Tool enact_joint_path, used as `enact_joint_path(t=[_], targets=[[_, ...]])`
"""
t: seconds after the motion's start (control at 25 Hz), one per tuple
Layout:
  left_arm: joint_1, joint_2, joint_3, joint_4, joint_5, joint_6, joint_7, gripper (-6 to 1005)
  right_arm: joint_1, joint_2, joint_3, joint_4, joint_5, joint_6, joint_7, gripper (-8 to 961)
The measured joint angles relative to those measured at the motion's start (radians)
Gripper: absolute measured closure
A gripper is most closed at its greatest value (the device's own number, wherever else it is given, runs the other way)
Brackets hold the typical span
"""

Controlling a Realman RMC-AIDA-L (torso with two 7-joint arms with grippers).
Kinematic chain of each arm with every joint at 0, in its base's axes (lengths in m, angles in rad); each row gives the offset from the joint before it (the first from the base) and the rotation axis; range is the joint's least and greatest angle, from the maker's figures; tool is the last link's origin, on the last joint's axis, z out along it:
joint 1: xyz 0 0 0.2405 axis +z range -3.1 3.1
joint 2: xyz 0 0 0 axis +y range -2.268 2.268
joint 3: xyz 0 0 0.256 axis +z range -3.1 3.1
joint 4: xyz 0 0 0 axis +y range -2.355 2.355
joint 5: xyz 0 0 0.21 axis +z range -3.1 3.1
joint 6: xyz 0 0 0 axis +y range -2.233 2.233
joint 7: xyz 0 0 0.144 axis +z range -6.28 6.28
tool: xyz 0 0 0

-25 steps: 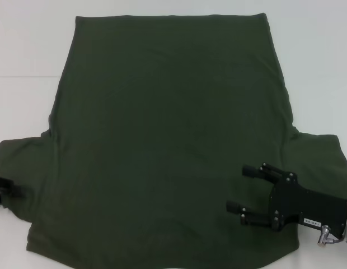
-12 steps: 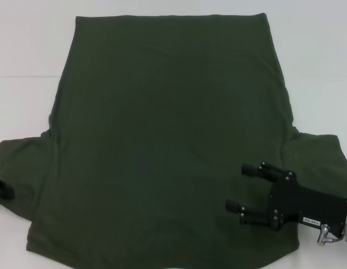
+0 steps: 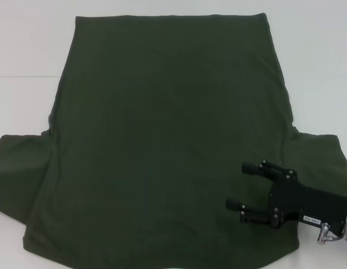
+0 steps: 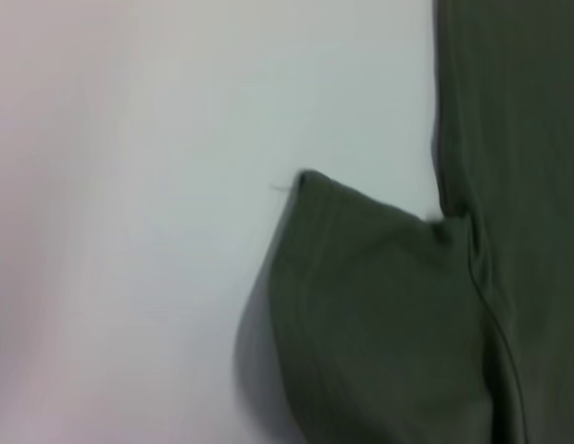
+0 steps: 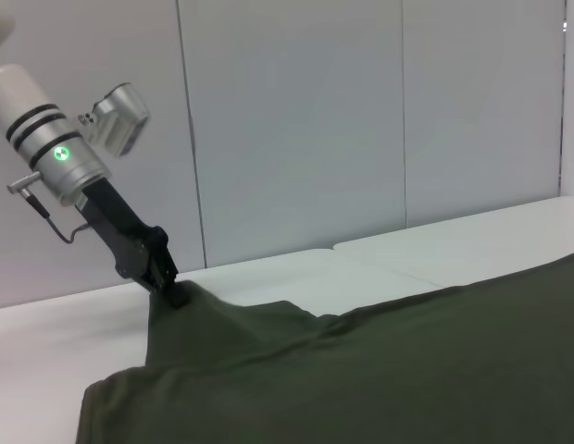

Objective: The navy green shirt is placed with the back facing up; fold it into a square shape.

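Observation:
The navy green shirt (image 3: 162, 129) lies spread out with its plain back up, covering most of the white table (image 3: 28, 56). My right gripper (image 3: 237, 185) is open over the shirt's lower right part, beside the right sleeve, with nothing between its fingers. My left gripper is outside the head view. The right wrist view shows the left gripper (image 5: 168, 285) shut on the edge of the left sleeve, and the cloth (image 5: 407, 370) rises in a peak to its tips. In the left wrist view the sleeve (image 4: 380, 314) casts a shadow on the table.
Bare white table (image 4: 130, 231) shows left of the sleeve and along the far edge. Grey wall panels (image 5: 296, 120) stand behind the table.
My left gripper has slid out of the head view at the left edge. The left sleeve now reaches that edge and looks raised. The right gripper has barely moved.

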Motion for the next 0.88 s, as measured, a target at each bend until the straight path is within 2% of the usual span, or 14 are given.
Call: enact_joint_path(t=[0.2, 0.44, 0.72, 0.88], targets=[[-0.014, 0.031, 0.000, 0.008, 0.003, 0.001, -0.003, 997, 0.000, 0.000, 0.000, 0.000, 0.001, -0.012, 0.003, 22], [-0.039, 0.040, 0.002, 0.034, 0.009, 0.008, -0.009, 998, 0.001, 0.000, 0.000, 0.000, 0.002, -0.023, 0.008, 22], [-0.080, 0.033, 0.009, 0.052, 0.009, 0.064, -0.010, 998, 0.001, 0.000, 0.000, 0.000, 0.002, -0.023, 0.008, 22], [-0.118, 0.002, 0.018, 0.103, 0.004, 0.108, -0.011, 998, -0.001, 0.000, 0.000, 0.007, 0.002, -0.020, 0.004, 22]])
